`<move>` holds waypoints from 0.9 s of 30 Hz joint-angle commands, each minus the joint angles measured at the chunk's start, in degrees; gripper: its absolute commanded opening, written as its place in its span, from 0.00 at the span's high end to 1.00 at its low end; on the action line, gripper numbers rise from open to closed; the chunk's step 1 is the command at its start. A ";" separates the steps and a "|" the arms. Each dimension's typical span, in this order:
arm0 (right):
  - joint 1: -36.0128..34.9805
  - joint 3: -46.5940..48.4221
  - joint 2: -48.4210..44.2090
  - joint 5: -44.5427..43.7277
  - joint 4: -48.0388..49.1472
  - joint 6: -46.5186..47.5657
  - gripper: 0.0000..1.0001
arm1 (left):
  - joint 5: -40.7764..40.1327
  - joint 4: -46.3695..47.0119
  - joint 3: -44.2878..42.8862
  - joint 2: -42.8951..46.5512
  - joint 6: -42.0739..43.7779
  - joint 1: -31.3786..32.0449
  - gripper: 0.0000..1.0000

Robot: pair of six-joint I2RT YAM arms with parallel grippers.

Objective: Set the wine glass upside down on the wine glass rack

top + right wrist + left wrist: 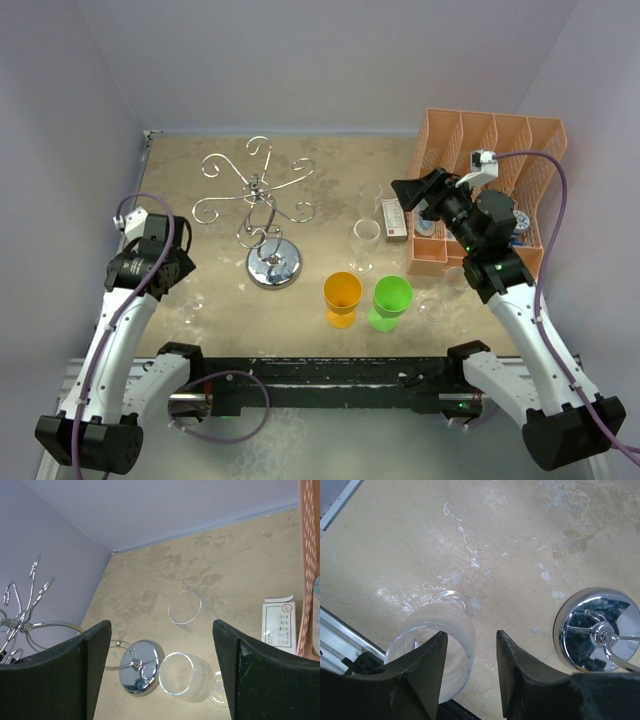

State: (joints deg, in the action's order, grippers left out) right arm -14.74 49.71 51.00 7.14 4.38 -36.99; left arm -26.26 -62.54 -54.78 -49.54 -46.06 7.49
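Partly hidden wine glass [454, 619] behind left gripper [471, 639], wine glass rack [598, 630] cropped

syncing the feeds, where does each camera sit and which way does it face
Top external: above and behind the arms, looking down on the table; both arms, left hand and right hand show.
Left wrist: on the left arm, looking down at a clear glass and the wine glass rack's mirrored base; its fingers show.
Right wrist: on the right arm, looking across the table to the far-left corner over two glasses; its fingers show.
Shared: both wrist views catch the rack's base.
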 commanded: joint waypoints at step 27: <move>-0.37 -0.46 -0.93 0.55 2.40 -2.97 0.20 | -7.50 -0.37 -9.21 6.90 -1.60 -0.40 0.91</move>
State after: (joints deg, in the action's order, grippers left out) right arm -14.74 48.21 50.85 7.20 4.93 -39.09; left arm -29.78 -63.81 -57.58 -45.54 -47.44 7.49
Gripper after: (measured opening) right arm 0.808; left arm 0.131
